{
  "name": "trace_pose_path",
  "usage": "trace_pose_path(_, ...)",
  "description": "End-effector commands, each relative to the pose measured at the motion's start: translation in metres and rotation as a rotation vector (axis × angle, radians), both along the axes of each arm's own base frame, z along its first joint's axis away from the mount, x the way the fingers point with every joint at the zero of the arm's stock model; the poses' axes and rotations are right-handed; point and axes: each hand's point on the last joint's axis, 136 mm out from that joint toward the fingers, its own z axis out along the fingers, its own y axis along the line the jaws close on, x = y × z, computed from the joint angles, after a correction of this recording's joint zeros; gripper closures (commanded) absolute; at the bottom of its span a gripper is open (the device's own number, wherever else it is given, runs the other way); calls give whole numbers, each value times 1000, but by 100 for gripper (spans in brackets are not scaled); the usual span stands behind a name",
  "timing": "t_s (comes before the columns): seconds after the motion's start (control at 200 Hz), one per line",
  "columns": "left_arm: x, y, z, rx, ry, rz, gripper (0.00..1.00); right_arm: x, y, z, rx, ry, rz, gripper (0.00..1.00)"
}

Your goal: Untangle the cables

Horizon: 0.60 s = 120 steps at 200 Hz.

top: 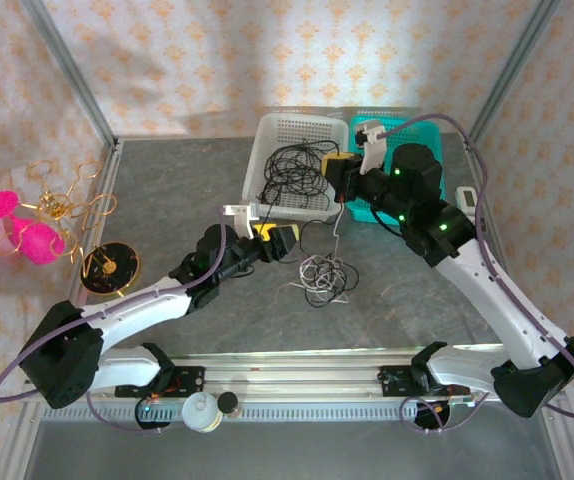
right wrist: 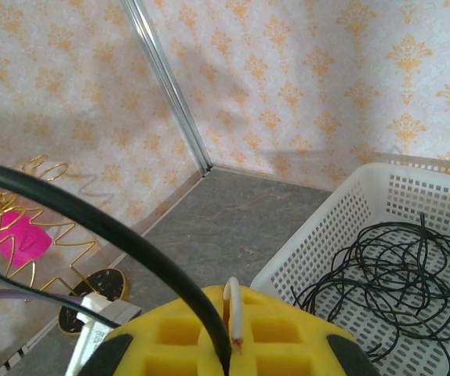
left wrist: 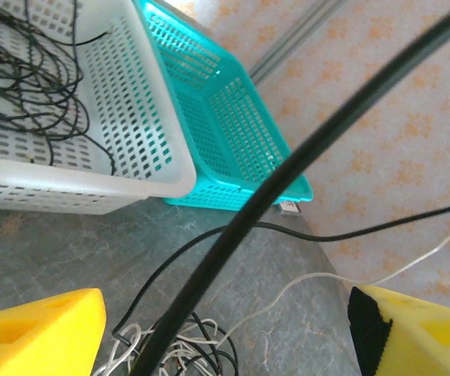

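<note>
A small tangle of black and white cables (top: 324, 277) lies on the grey table (top: 167, 180); in the left wrist view the tangle (left wrist: 174, 352) sits low between my fingers. More black cables (top: 297, 170) lie coiled in the white basket (top: 267, 135). My right gripper (top: 342, 172) hovers by that basket's front right edge. Its yellow jaws (right wrist: 237, 333) are shut on a white cable end (right wrist: 234, 309) and a black cable (right wrist: 131, 235). The white strand (top: 338, 225) hangs down to the tangle. My left gripper (top: 275, 238) is open just left of the tangle, a black cable between its fingers (left wrist: 45, 333).
A teal basket (left wrist: 233, 117) stands right of the white one, partly under my right arm. A gold wire ornament with pink pieces (top: 42, 215) and its black round base (top: 110, 268) stand at the left edge. A white bottle (top: 199, 412) sits by the front rail.
</note>
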Motion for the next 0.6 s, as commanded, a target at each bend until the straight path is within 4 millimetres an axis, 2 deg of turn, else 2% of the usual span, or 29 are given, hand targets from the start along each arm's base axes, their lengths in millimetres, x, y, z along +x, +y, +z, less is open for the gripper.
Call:
trace_pose_path(0.0,6,6,-2,-77,50,61,18,-7,0,28,57,-58,16,100)
trace_pose_path(0.23,5,3,-25,-115,125,62,19,-7,1,27,62,-60,21,100)
trace_pose_path(0.596,1,-8,-41,-187,183,51,25,-6,3,27,65,-63,24,100)
